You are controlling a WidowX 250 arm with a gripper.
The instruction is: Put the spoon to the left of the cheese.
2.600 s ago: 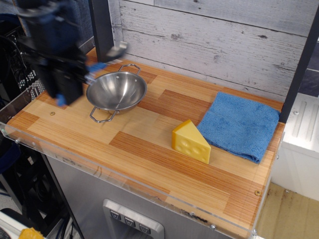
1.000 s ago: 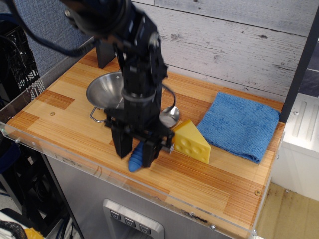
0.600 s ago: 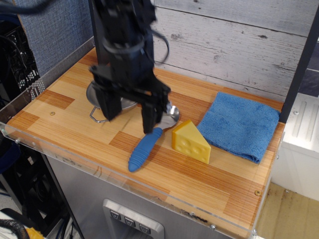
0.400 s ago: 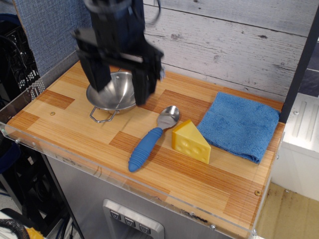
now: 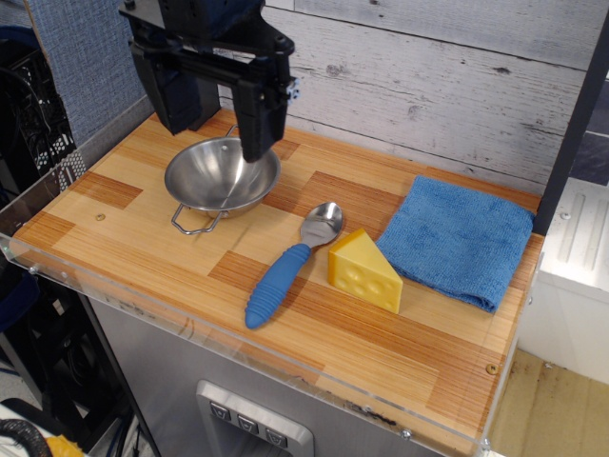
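The spoon [image 5: 285,267] lies flat on the wooden counter, its silver bowl toward the back and its ribbed blue handle toward the front edge. It sits just left of the yellow cheese wedge [image 5: 363,271], with its bowl close to the wedge's back corner. My gripper [image 5: 217,107] is raised high over the back left of the counter, above the steel bowl [image 5: 222,176]. Its two black fingers [image 5: 259,116] stand wide apart with nothing between them.
A folded blue cloth [image 5: 459,238] lies right of the cheese. A grey plank wall runs along the back. A clear acrylic lip [image 5: 238,354] edges the counter's front and left side. A dark post stands at the back left corner.
My gripper carried the spoon from the bowl to the spot left of the cheese, let go of it, and has risen and moved back left over the steel bowl.
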